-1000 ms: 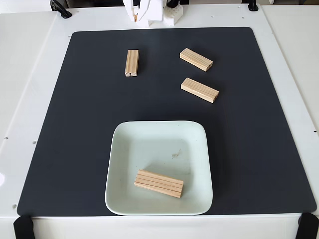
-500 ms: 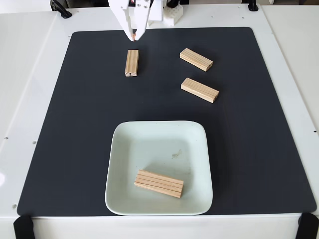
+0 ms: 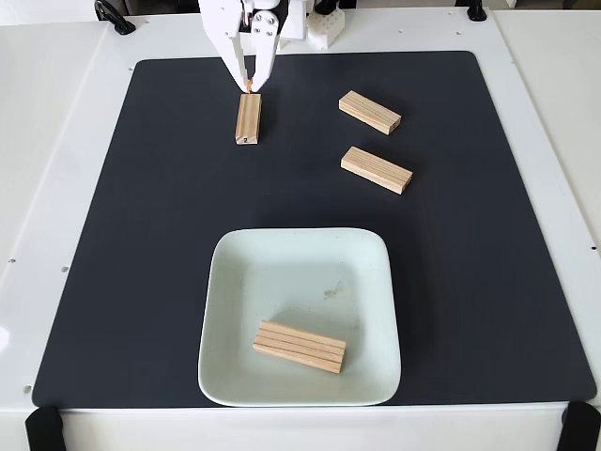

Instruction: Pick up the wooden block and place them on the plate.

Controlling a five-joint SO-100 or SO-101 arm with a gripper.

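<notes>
Gripper: white gripper (image 3: 251, 86) at upper left of the fixed view, fingers nearly together, tips just above the far end of an upright-lying wooden block (image 3: 248, 118).
Blocks on mat: two more (image 3: 369, 112) (image 3: 377, 170) at upper right.
Plate: pale plate (image 3: 225, 310) at lower centre, fourth block (image 3: 299, 347) inside.

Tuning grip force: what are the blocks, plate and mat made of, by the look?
Wooden blocks, e.g.: light unfinished softwood, lengthwise grain lines visible. Plate: pale mint, smooth, probably glazed ceramic or melamine; I cannot tell which. Mat: matte black, no glare, likely rubber or foam.
</notes>
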